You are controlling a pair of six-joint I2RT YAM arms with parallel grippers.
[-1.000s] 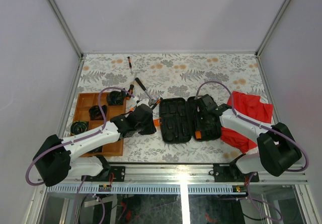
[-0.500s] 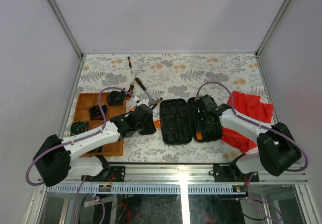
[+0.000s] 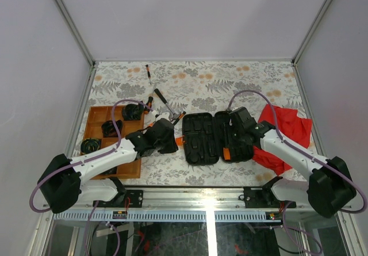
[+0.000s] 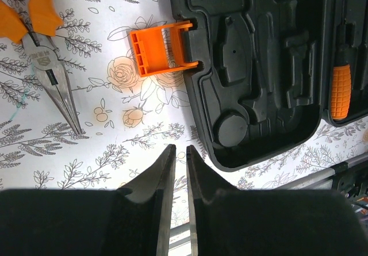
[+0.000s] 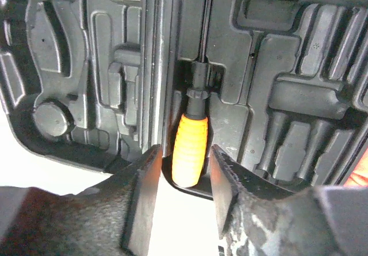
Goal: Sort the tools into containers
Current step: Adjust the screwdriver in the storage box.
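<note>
One screwdriver (image 5: 190,150) in one tool case (image 5: 276,72) (lid open).

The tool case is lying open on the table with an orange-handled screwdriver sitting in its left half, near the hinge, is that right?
Not quite. The tool case does lie open, but the orange-handled screwdriver sits in its right half, beside the hinge. The right wrist view shows this, and the left wrist view agrees.

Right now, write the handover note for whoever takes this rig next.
Left gripper: nearly shut, empty, over the table beside the open case.
Right gripper: jaws apart on either side of the orange-handled screwdriver, which lies in the case.
Done: screwdriver in the case; some items in the wooden tray.
Left: pliers, hammer and a small driver lie loose on the table.
</note>
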